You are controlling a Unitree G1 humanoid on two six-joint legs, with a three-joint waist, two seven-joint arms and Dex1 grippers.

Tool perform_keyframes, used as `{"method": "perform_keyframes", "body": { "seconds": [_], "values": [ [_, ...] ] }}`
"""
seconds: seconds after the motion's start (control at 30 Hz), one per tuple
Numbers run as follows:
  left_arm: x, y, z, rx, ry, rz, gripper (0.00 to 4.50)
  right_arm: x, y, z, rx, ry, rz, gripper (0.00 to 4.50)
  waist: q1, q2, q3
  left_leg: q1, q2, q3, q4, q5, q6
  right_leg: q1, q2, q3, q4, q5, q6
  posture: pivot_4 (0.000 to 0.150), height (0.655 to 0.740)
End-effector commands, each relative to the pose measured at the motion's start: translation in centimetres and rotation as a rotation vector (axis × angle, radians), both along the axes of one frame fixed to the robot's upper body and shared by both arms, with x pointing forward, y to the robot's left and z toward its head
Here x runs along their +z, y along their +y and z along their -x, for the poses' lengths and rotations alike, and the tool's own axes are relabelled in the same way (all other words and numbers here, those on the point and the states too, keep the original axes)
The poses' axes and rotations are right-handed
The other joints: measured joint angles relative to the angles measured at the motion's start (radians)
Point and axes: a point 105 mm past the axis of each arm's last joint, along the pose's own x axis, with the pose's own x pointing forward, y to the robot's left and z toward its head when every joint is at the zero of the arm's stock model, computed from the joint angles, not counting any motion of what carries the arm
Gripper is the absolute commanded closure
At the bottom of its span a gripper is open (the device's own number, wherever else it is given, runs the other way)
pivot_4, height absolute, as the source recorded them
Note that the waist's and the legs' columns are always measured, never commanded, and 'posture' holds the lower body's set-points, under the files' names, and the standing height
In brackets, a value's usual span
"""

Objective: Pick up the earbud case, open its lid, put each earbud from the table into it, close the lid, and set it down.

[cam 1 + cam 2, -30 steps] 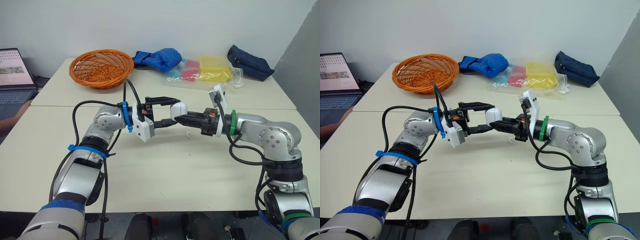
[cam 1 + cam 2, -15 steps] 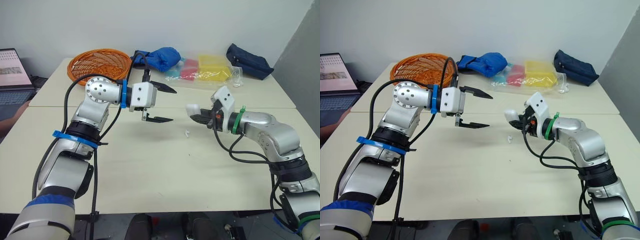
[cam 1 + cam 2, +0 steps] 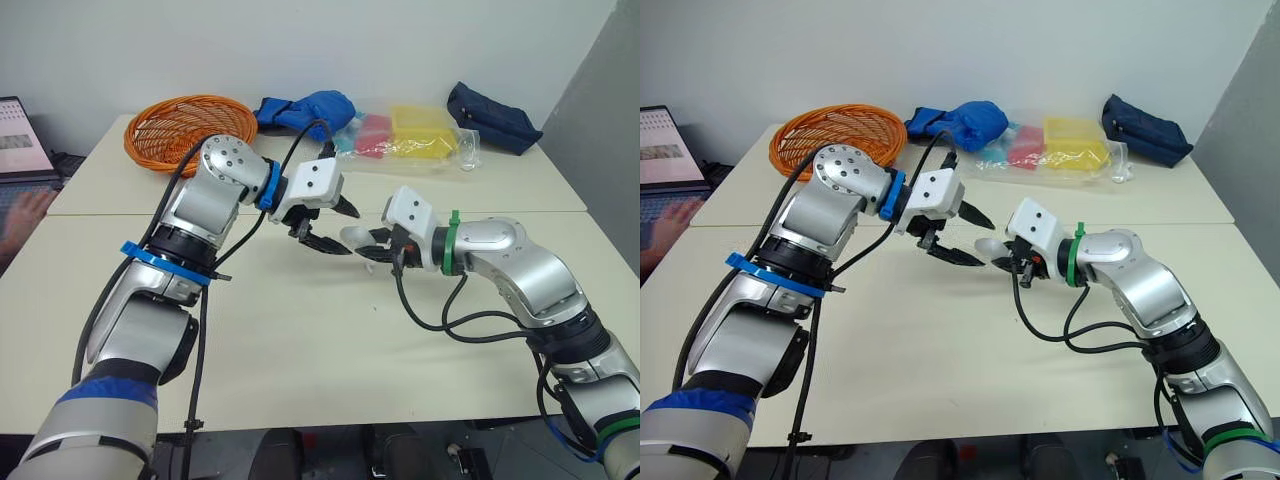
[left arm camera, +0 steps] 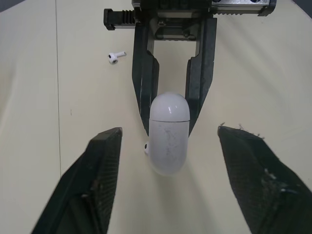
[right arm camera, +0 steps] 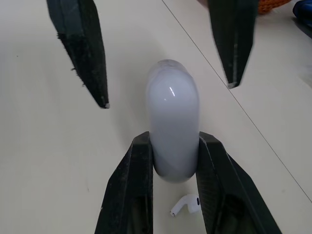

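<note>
Earbud case (image 5: 173, 126) clamped in R gripper (image 5: 174, 140); L gripper (image 3: 350, 232) spread wide, facing it, not touching

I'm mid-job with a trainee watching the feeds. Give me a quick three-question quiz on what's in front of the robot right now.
1. True or false: the left gripper is shut on the case.
2. Which holds the case? A. left gripper B. right gripper C. neither
3. Fill in: the left wrist view shows ___ earbuds on the table.
Key: 1 false, its fingers are open. 2 B. 3 two; the second peeks out beside the case.
</note>
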Motion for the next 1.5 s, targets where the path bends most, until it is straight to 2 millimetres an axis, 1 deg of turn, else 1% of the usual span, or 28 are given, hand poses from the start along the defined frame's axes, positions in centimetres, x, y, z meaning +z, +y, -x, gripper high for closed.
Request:
{"method": "perform_keyframes", "body": {
  "seconds": [0.03,0.23,0.47,0.57,0.7,0.73,0.8,1.03,1.23,1.3,1.37,1.43,1.5],
  "values": [
    [0.5,-0.1,-0.3,-0.005,-0.045,-0.007,1.25,1.6,0.4,0.5,0.021,-0.056,-0.015,3.71,0.000,0.000,0.000,0.000,0.000,0.000,0.000,0.000,0.000,0.000,0.000,0.000,0.000,0.000,0.000,0.150,0.7400],
    [0.1,-0.4,-0.3,-0.014,-0.030,-0.008,1.25,1.9,0.7,0.7,0.021,-0.055,-0.021,3.71,0.001,0.000,0.000,0.000,0.000,0.000,0.000,0.000,0.000,0.000,0.000,0.000,0.000,0.000,0.000,0.150,0.7400],
    [0.5,-0.7,-0.2,-0.022,-0.030,0.008,1.25,1.6,0.5,0.7,0.010,-0.049,-0.012,3.71,0.000,0.000,0.000,0.000,0.000,0.000,0.001,0.000,0.000,0.000,0.000,0.000,0.001,0.000,0.000,0.150,0.7400],
    [0.0,-0.5,0.0,-0.034,-0.017,-0.019,1.80,1.6,0.4,0.6,0.006,-0.049,-0.013,3.71,0.000,0.000,0.000,0.000,0.000,0.000,0.001,0.000,0.000,0.000,0.000,0.000,0.002,0.000,0.000,0.150,0.7400],
    [-0.3,-0.4,-0.2,-0.028,-0.023,-0.021,3.02,1.7,0.3,0.5,0.002,-0.046,-0.017,3.71,0.000,0.000,0.000,0.000,0.000,0.000,0.002,0.000,0.000,0.000,0.000,0.000,0.003,0.000,0.000,0.150,0.7400],
    [-0.3,-0.4,-0.2,-0.025,-0.023,-0.021,3.43,1.7,0.3,0.4,-0.001,-0.044,-0.018,3.71,0.000,0.000,0.000,0.000,0.000,0.000,0.002,0.000,0.000,0.000,0.000,0.000,0.003,0.000,0.000,0.150,0.7400],
    [-0.3,-0.4,-0.2,-0.024,-0.022,-0.018,3.74,1.7,0.3,0.4,-0.003,-0.043,-0.019,3.71,0.000,0.000,0.000,0.000,0.000,0.000,0.002,0.000,0.000,0.000,0.000,0.000,0.004,0.000,0.000,0.150,0.7400],
    [0.1,-0.5,-0.3,-0.020,-0.027,-0.007,3.74,1.7,0.3,0.2,-0.007,-0.045,-0.013,3.71,0.000,0.000,0.000,0.001,0.000,0.000,0.003,0.000,0.000,-0.001,0.000,0.000,0.010,-0.001,-0.001,0.150,0.7400],
    [0.5,-0.7,-0.3,-0.007,-0.049,0.011,3.74,1.5,-0.2,-0.4,-0.039,-0.042,-0.004,3.71,0.000,0.000,0.000,0.001,0.000,-0.001,0.004,0.000,0.000,-0.001,0.000,0.000,0.011,-0.001,-0.001,0.150,0.7400],
    [0.5,-0.7,-0.3,-0.005,-0.048,0.017,3.74,1.4,-0.4,-0.6,-0.052,-0.041,-0.002,2.97,0.000,0.000,0.000,0.001,0.000,-0.001,0.004,0.000,0.000,-0.002,0.000,0.000,0.011,-0.001,-0.001,0.150,0.7400],
    [0.5,-0.6,-0.8,0.020,-0.057,0.033,3.74,1.2,-0.8,-0.9,-0.063,-0.042,0.000,2.41,0.000,0.000,0.000,0.001,0.000,-0.001,0.004,0.000,0.000,-0.002,0.000,0.000,0.011,-0.001,-0.001,0.150,0.7400],
    [0.4,-0.4,-1.1,0.041,-0.062,0.042,3.74,1.1,-1.1,-1.1,-0.071,-0.051,0.007,1.74,0.000,0.000,0.000,0.001,0.000,-0.001,0.004,0.000,0.000,-0.002,0.000,0.000,0.011,-0.001,-0.001,0.150,0.7400],
    [0.4,-0.2,-1.2,0.069,-0.018,0.084,3.74,1.6,-1.9,-1.2,-0.075,-0.075,0.006,1.05,0.000,0.000,0.000,0.001,0.000,0.000,0.004,0.000,0.000,-0.002,0.000,0.000,0.011,-0.001,-0.001,0.150,0.7400]
  ]
}}
